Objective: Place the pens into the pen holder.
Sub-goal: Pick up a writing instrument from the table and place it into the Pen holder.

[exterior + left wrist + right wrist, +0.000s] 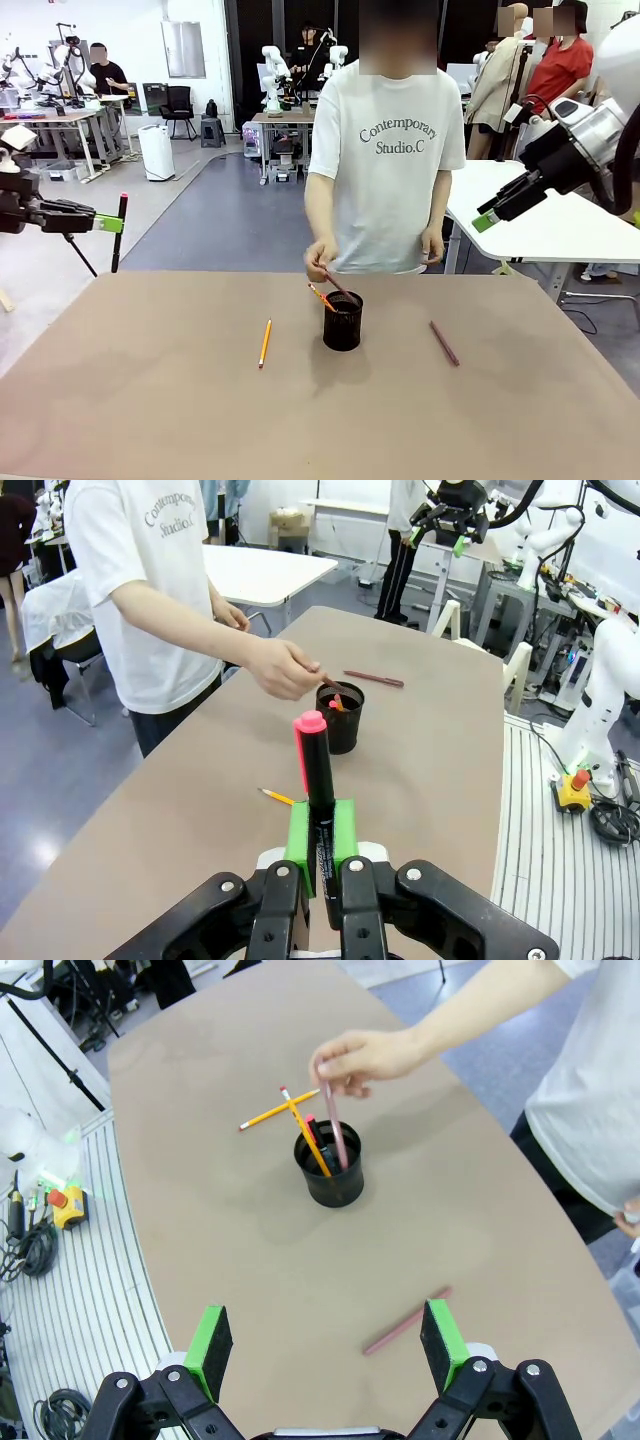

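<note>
The black mesh pen holder stands mid-table. A person's hand lowers a maroon pen into it, beside an orange pencil that stands inside. A yellow pencil lies left of the holder. Another maroon pen lies to its right. My left gripper hangs off the table's left side, shut on an upright black pen with a red cap. My right gripper is open and empty, high at the right.
The person stands at the far edge of the brown table, with one arm over its middle. A white table stands behind on the right. The near half of the brown table is bare.
</note>
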Available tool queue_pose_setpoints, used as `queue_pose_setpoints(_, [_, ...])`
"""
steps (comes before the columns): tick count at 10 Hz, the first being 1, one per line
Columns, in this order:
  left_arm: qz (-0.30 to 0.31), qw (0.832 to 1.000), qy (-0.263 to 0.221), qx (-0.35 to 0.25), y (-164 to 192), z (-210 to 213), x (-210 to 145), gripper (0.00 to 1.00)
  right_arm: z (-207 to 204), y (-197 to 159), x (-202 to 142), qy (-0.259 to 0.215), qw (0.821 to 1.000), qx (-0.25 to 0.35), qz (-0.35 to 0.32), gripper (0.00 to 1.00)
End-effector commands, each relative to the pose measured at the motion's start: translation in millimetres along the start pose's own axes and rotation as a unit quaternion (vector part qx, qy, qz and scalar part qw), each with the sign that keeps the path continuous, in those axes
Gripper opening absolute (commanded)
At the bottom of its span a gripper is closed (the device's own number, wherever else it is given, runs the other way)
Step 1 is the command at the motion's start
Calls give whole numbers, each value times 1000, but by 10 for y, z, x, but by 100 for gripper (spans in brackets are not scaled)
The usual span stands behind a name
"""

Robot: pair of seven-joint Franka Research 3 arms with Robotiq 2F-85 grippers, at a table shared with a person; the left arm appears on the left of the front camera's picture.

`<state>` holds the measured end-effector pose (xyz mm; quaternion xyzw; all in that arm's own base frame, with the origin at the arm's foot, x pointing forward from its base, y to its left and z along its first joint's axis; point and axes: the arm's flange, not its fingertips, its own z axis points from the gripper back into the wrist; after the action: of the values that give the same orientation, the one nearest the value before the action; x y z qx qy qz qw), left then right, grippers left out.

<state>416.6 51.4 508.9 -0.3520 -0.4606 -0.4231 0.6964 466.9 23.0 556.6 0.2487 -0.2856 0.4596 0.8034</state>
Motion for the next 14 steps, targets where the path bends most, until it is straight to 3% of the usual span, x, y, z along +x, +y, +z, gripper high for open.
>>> queue_pose_setpoints(1, [2, 1000, 2, 3, 0, 7, 13, 0, 10, 0, 5, -6, 1000, 2, 4, 100])
queue_pose_setpoints(14, [2, 1000, 2, 3, 0, 7, 13, 0, 10, 0, 5, -6, 1000, 2, 4, 100])
